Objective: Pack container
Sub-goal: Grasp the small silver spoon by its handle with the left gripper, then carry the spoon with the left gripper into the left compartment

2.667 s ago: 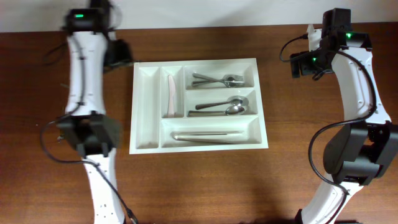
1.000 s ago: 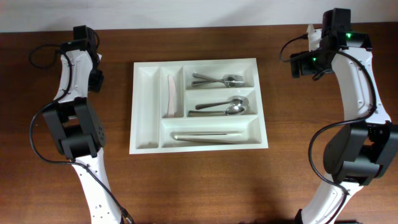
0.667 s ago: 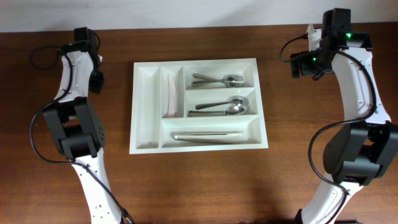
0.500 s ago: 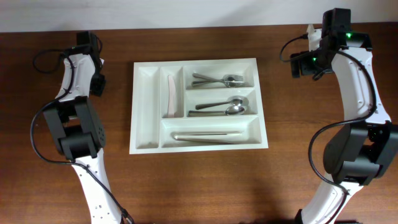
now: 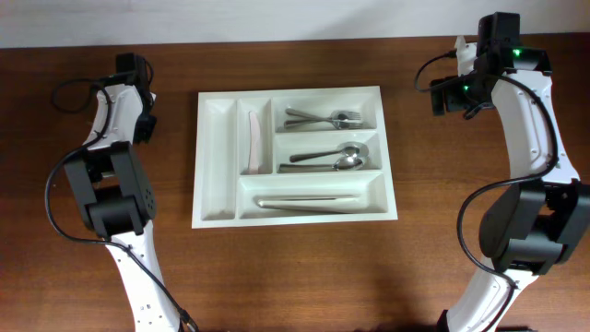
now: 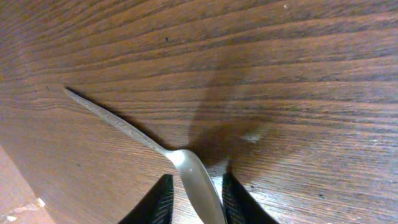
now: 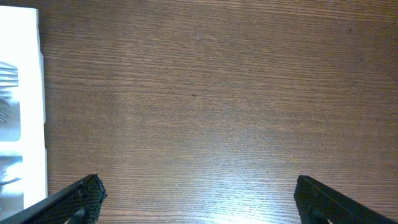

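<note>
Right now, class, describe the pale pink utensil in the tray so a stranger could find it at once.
Find the white cutlery tray in the middle of the wooden table. Of its two narrow upright compartments on the left, take the inner one. The pale pink utensil lies there alone, the only piece that is not shiny metal.

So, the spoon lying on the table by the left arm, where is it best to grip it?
Probably across the bowl near the neck, from straight above: the spoon lies flat on the table, so only its narrow sides offer purchase. The left gripper straddles the bowl there.
</note>
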